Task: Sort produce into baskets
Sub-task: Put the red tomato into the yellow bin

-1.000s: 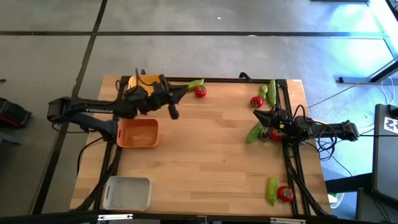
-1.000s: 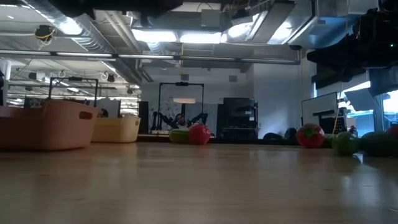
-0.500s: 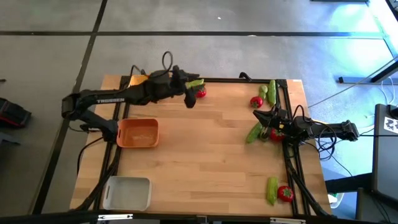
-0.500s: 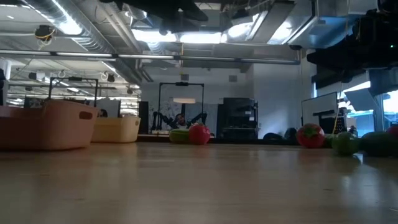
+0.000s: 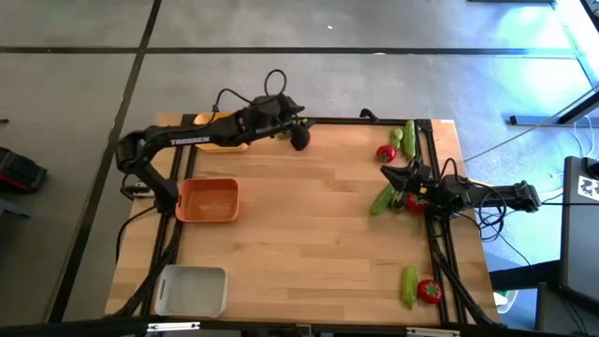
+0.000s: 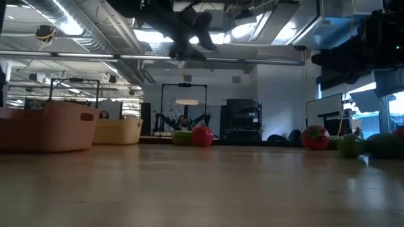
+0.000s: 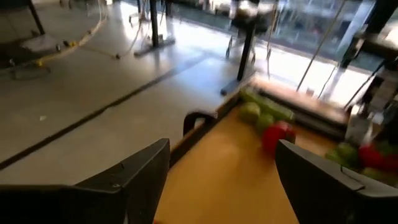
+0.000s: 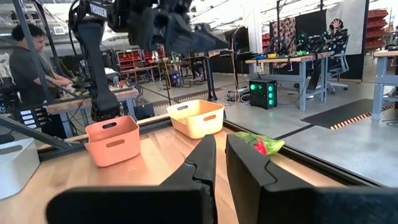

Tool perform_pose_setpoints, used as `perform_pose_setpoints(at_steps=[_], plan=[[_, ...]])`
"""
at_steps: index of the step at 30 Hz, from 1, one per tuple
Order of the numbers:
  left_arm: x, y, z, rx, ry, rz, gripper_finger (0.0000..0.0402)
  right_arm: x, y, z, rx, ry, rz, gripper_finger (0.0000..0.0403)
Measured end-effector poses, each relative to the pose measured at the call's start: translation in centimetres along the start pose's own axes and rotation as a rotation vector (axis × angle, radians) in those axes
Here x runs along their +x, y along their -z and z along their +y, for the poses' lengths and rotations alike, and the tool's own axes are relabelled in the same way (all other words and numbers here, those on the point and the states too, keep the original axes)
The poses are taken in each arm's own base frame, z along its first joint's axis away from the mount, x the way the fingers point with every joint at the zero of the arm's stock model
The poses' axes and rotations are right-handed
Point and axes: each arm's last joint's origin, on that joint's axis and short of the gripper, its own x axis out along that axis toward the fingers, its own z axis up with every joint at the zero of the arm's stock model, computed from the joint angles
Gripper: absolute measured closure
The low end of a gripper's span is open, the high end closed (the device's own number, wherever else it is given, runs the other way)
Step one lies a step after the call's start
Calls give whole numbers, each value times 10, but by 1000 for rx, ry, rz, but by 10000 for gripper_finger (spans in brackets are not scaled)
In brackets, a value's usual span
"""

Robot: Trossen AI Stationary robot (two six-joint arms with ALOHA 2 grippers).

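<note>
high view: my left gripper (image 5: pixel 299 139) hangs open and empty over the far tomato (image 6: pixel 202 135); dropping off-centre could roll it off the table (image 5: pixel 309 243). right gripper (image 5: pixel 398 188) shut, empty.

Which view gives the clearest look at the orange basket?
The right wrist view: the orange basket shows whole, side on, handle slot visible, beside the yellow basket. The high view shows it from above, not crossed by the left arm. The low view cuts it at the frame edge. The left wrist view misses it.
</note>
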Motion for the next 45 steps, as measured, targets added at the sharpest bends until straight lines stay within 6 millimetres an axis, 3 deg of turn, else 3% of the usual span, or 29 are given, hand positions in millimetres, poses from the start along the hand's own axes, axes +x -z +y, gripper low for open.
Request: perform_pose_setpoints(at_steps=[16,27,34,45], plan=[[50,58,-2,-2,-37,225,116,0,3,0,-11,2,25,368],[72,42,2,27,-138,345,116,0,3,-1,-11,39,22,368],[83,50,21,17,-185,369,116,0,3,-1,-15,39,29,368],[104,78,34,31,-200,455,116,0,4,-1,-17,39,33,368]])
